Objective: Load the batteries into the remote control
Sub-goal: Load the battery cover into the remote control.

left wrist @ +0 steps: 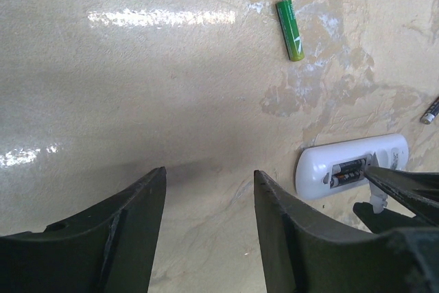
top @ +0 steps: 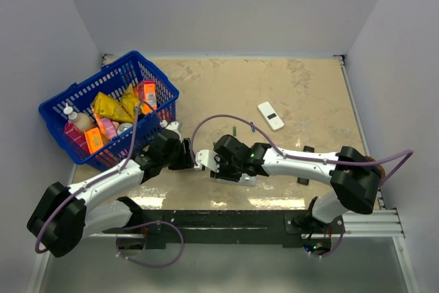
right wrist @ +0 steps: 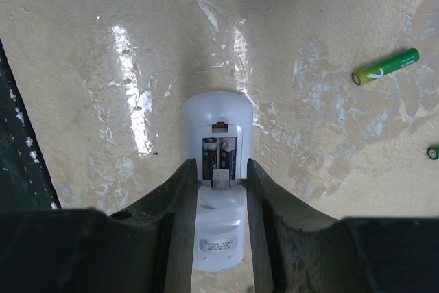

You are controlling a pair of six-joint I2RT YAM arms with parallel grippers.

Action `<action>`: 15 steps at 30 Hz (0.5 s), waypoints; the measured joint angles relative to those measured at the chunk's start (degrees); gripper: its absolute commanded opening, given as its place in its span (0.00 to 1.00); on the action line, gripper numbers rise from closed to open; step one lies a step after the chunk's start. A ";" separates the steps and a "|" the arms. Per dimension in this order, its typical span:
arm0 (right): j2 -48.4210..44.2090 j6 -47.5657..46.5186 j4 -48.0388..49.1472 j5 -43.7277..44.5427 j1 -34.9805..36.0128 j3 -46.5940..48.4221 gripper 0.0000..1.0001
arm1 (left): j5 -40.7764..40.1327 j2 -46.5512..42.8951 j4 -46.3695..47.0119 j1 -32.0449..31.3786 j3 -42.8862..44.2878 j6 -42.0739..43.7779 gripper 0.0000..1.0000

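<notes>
The slim white remote control (right wrist: 216,111) lies back side up on the table. Its battery bay is open and two dark batteries (right wrist: 219,156) sit side by side in it. My right gripper (right wrist: 219,164) is shut on the battery cover, over the remote just below the bay. The white cover part (right wrist: 219,228) lies between the fingers. A green battery (right wrist: 385,66) lies loose to the right; it also shows in the left wrist view (left wrist: 290,20). My left gripper (left wrist: 209,173) is open and empty over bare table, left of the remote (left wrist: 343,162). A dark battery (left wrist: 430,110) lies at the right edge.
A blue basket (top: 154,77) full of packets stands at the back left. A wider white remote with a dark window (top: 270,115) lies mid-table. Small black parts (top: 308,149) lie near the right arm. Both grippers (top: 186,156) (top: 209,162) meet near the table's front middle.
</notes>
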 measured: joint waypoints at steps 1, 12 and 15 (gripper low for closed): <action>0.00 0.07 0.09 -0.02 0.00 -0.04 0.02 | 0.00 0.00 0.00 0.00 0.00 0.00 0.59; 0.50 0.15 -0.07 -2.21 0.00 -0.09 0.02 | -0.02 -0.02 -0.02 0.00 0.00 0.04 0.59; 0.52 0.15 -0.02 -2.12 0.00 -0.09 0.02 | -0.02 -0.02 -0.04 0.00 0.00 0.04 0.59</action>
